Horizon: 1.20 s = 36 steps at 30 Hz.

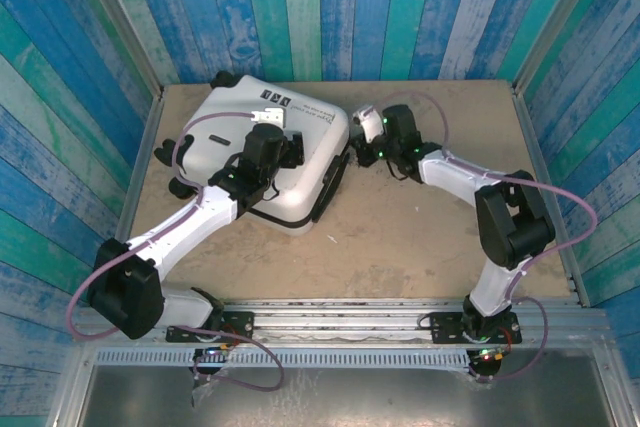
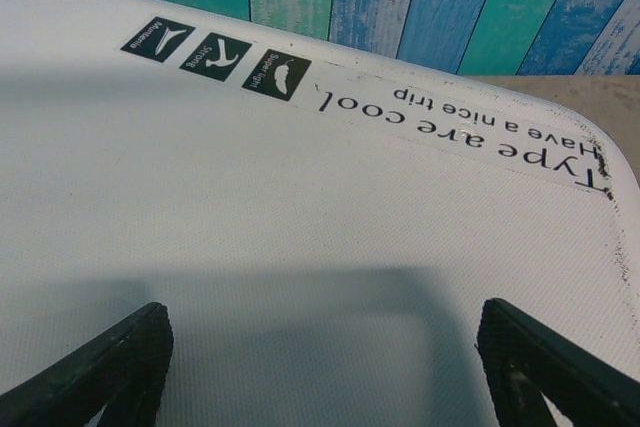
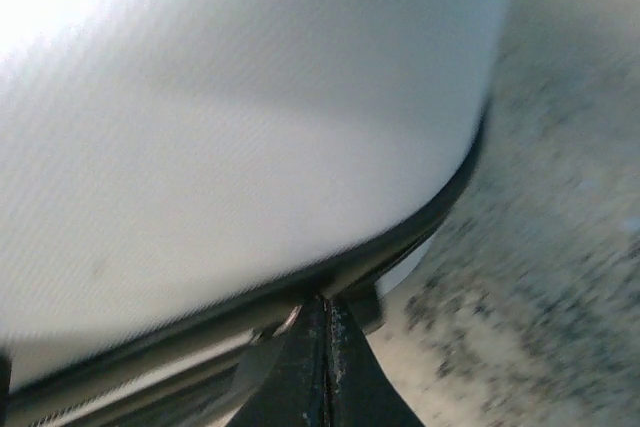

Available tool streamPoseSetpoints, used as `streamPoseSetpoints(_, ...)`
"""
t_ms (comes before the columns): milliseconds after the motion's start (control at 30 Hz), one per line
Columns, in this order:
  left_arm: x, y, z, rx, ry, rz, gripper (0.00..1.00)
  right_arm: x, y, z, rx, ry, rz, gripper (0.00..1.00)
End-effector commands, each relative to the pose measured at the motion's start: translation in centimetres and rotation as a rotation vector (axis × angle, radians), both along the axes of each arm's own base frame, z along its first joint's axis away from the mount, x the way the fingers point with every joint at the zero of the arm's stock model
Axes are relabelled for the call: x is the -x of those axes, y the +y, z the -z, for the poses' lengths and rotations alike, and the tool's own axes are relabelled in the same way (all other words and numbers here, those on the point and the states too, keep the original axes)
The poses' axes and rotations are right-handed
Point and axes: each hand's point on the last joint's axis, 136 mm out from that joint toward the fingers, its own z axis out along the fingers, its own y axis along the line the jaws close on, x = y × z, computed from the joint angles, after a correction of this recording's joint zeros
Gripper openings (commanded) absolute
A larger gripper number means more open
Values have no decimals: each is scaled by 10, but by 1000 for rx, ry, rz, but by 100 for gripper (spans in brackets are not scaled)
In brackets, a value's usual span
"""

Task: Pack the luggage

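Tan table (image 1: 420,237) — closed luggage (image 1: 225,112) lying flat

Robot lab cell, painted-plank backdrop walls (image 1: 330,7)

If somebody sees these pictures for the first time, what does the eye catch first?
First the big white luggage, lying closed and flat on the table's left rear, between blue and green striped walls. The left end effector hangs over its shell, fingers wide apart, near the printed words. The right end effector is shut at the black zipper trim on its right edge.
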Motion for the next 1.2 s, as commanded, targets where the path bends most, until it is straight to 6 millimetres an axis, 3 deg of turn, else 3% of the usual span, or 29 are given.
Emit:
streamPoseSetpoints(0, 102, 35, 161, -236, 636, 51, 82, -21, 3, -39, -22, -128, -10, 0)
streamPoseSetpoints(133, 99, 35, 155, -237, 623, 48, 82, -16, 9, -47, -64, -101, -91, 2)
streamPoseSetpoints(267, 94, 33, 133, -205, 553, 45, 85, 5, 5, -37, -105, -51, -186, 37)
streamPoseSetpoints(433, 86, 31, 78, -96, 355, 50, 96, 38, 4, -11, -147, 17, -309, 49)
streamPoseSetpoints(500, 85, 27, 50, -24, 240, 73, 99, 44, 7, 0, -164, 53, -347, 50)
streamPoseSetpoints(600, 87, 27, 10, 77, 70, 93, 94, 43, 10, 9, -170, 74, -358, 50)
streamPoseSetpoints(700, 93, 29, -14, 131, -19, 106, 93, 36, 9, 13, -153, 69, -343, 48)
streamPoseSetpoints(967, 99, 14, -24, 167, -19, 196, 93, 24, 11, 25, -119, 82, -335, 43)
streamPoseSetpoints(1167, 93, 5, -17, 129, 24, 227, 100, 23, 13, 36, -105, 104, -343, 36)
